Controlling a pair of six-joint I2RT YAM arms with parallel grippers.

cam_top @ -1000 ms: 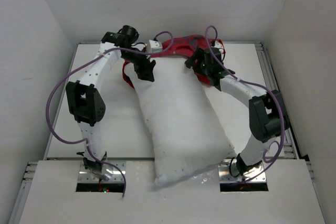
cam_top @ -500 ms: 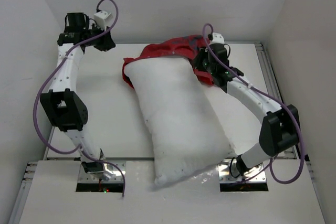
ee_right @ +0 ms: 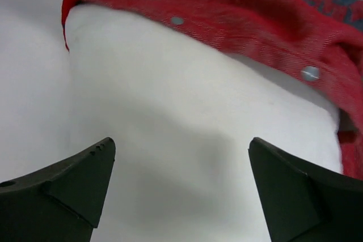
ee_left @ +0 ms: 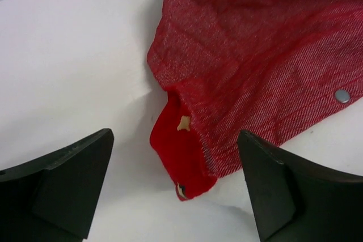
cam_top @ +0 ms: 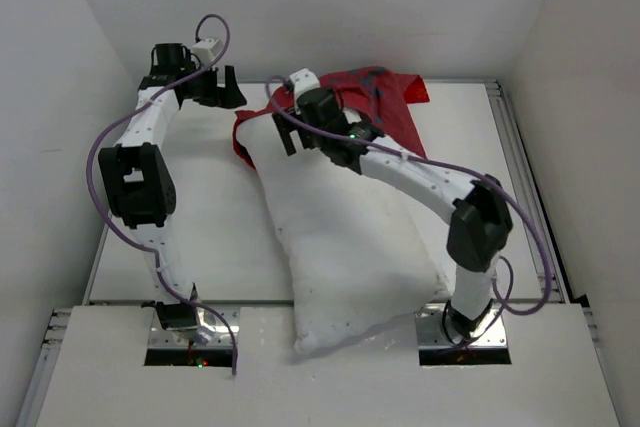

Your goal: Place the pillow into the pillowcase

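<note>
The white pillow [cam_top: 345,237] lies lengthwise down the table, its near end over the front ledge. The red pillowcase [cam_top: 375,97] is bunched at the pillow's far end. In the right wrist view its hem with metal snaps [ee_right: 177,21] lies across the pillow [ee_right: 193,117]. My right gripper [cam_top: 282,127] reaches across the pillow's far left corner and hangs open [ee_right: 181,143] above white fabric, holding nothing. My left gripper [cam_top: 228,92] stands open at the far left. A red pillowcase corner [ee_left: 187,168] lies on the table between its fingers [ee_left: 68,179], ungripped.
White walls close in the table [cam_top: 200,217] at the back and both sides. A metal rail [cam_top: 520,167] runs along the right edge. The arm bases stand on the front ledge [cam_top: 330,387]. Purple cables loop off both arms.
Both grippers have opened. The right arm swung from the pillowcase's right side across to the pillow's far left corner. The left arm came in from the far left corner toward the pillowcase.
</note>
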